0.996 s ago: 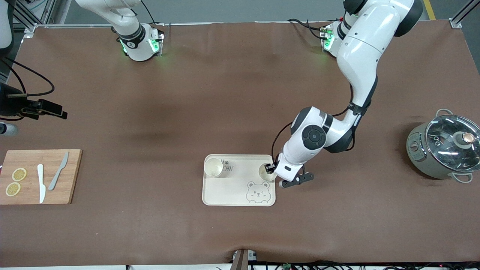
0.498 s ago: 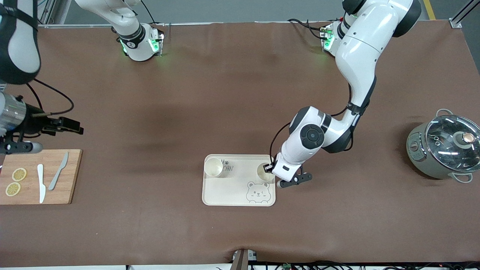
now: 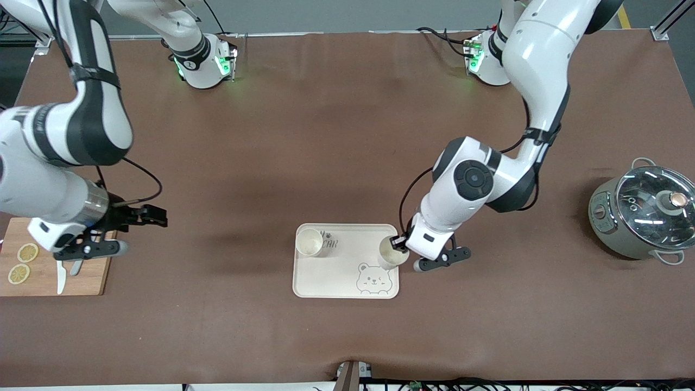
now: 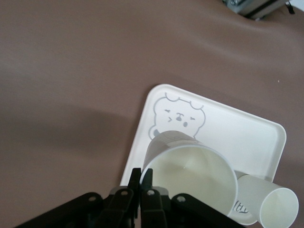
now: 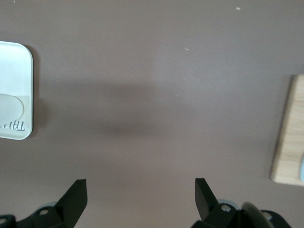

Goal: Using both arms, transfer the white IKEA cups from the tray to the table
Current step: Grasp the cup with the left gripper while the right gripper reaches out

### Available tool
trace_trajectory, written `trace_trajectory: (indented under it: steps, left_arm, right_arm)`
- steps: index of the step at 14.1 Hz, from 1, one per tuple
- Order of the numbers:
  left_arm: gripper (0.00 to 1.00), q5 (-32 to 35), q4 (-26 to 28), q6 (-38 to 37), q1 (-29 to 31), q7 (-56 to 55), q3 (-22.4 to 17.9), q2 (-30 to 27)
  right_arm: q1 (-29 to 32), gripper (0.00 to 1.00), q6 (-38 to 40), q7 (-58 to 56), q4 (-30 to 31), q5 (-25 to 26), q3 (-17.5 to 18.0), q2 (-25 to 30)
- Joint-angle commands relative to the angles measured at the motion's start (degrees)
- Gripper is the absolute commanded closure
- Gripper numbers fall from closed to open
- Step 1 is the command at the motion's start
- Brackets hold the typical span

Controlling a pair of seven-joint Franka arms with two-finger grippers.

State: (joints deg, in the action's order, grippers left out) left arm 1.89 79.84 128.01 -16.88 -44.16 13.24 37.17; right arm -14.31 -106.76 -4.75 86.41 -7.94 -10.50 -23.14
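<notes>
We're on the table (image 3: 336, 136), big brown sheet, with the tray (image 3: 336, 282) near the camera edge about mid-length. Pot (image 3: 640, 217) sits at the left arm's end, board (image 3: 103, 271) with knives and lemon slices at the right arm's end. Left arm (image 3: 543, 70) reaches down to the tray's corner; left gripper (image 3: 400, 243) has its fingers pinched tight on the rim of one cup (image 3: 392, 254). The left wrist view shows that cup (image 4: 190, 178) tilted and looking lifted off the tray floor, over the bear drawing. Second cup (image 3: 309, 242) stands upright in the tray's corner toward the right arm, untouched. Right gripper (image 3: 117, 231) hangs over the table beside the board, jaws spread wide with nothing between them; it's well apart from the tray. Step in hand, as we read it: first cup gripped, carry-out starting. Next we'd clear the tray lip, move toward the left arm's end, set the cup down upright on bare table, then release. The thin rim pinch could let it swing, so go slow. Right arm needs to close in on the second cup.
</notes>
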Motion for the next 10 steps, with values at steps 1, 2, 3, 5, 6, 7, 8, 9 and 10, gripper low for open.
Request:
trace_trajectory:
  steps: [1,2,3,5,6,7,8,9,10]
  left_arm:
    - [1.0,1.2,3.3,-4.5,3.2,3.3,0.0,-5.1]
    - [1.0,1.2,4.4,-6.4,4.3,4.8,0.0,-6.5]
    - [1.0,1.2,5.1,-8.3,5.7,7.6,0.0,-7.6]
    - [1.0,1.2,7.2,-12.3,7.8,10.6,0.0,-10.0]
    - [1.0,1.3,8.8,-13.0,8.7,10.8,-0.1,-11.2]
    - [1.0,1.3,11.0,-13.0,9.9,12.2,-0.1,-12.5]
    - [1.0,2.1,13.2,-12.9,11.0,13.2,-0.1,-13.5]
    - [1.0,3.6,15.8,-12.3,12.0,13.3,-0.1,-14.6]
    - [1.0,5.3,18.1,-11.8,13.3,13.7,0.1,-15.4]
  right_arm:
    - [-1.5,0.0,-3.0,1.3,-1.9,-5.3,-0.3,-4.8]
    - [-2.0,0.0,-3.5,2.3,-1.9,-9.2,-0.4,-6.2]
    - [-2.1,0.0,-3.5,3.8,-2.0,-12.2,-0.4,-7.6]
    - [-3.7,0.0,-4.5,6.2,-3.1,-13.9,-0.3,-10.3]
    - [-5.7,0.0,-6.7,7.1,-3.2,-13.5,-0.5,-11.0]
    - [-6.6,0.0,-8.4,9.9,-3.2,-13.6,-0.4,-11.2]
    - [-7.5,0.0,-8.7,13.8,-3.3,-13.6,-0.4,-12.5]
    - [-8.7,0.0,-8.9,17.4,-3.9,-13.6,-0.4,-13.7]
    - [-10.0,0.0,-8.9,19.6,-5.1,-13.7,-0.4,-15.1]
